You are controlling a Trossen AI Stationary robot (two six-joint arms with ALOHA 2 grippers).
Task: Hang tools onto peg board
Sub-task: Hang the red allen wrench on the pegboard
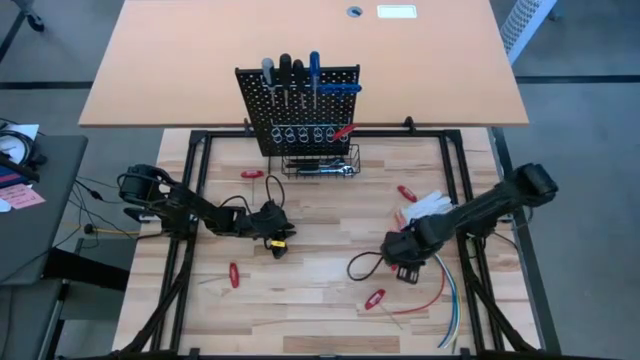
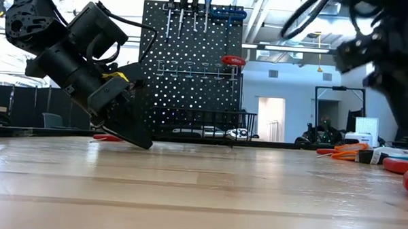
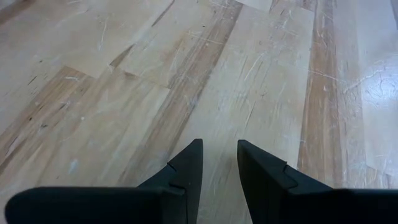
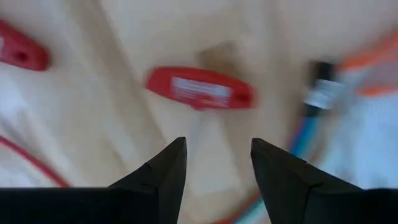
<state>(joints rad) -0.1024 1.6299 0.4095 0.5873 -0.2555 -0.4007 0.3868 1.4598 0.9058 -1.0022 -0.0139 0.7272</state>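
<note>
Low view: the left tool (image 2: 132,129) hangs part-open and empty over the table (image 2: 188,189).

High view: screwdrivers (image 1: 290,72) are on the board (image 1: 340,100); several red keys (image 1: 234,274) remain.

Right wrist view: the right tool (image 4: 217,163), open and empty, hovers above a red key (image 4: 200,88).

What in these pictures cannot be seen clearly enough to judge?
- Right gripper, low view: only a dark blur.
- Red-handled tool, right wrist view: smeared label, unreadable.
- Tools in the peg board basket, high view: too small to identify.
- Left gripper, left wrist view: only bare table ahead.
</note>
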